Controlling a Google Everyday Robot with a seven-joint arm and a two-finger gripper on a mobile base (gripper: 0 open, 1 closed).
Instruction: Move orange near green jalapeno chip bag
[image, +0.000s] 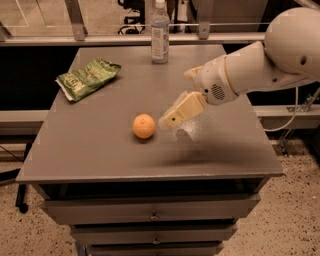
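Observation:
The orange (144, 126) sits on the grey tabletop (100, 150), a little left of centre. The green jalapeno chip bag (87, 77) lies flat near the table's back left corner, well apart from the orange. My gripper (168, 121) reaches in from the right on a white arm and hangs just above the table, close to the orange's right side and not touching it. It holds nothing.
A clear plastic bottle (160, 32) stands upright at the back edge of the table, right of the bag. The table is a cabinet with drawers (150, 215) below its front edge. A metal rail (100, 39) runs behind it.

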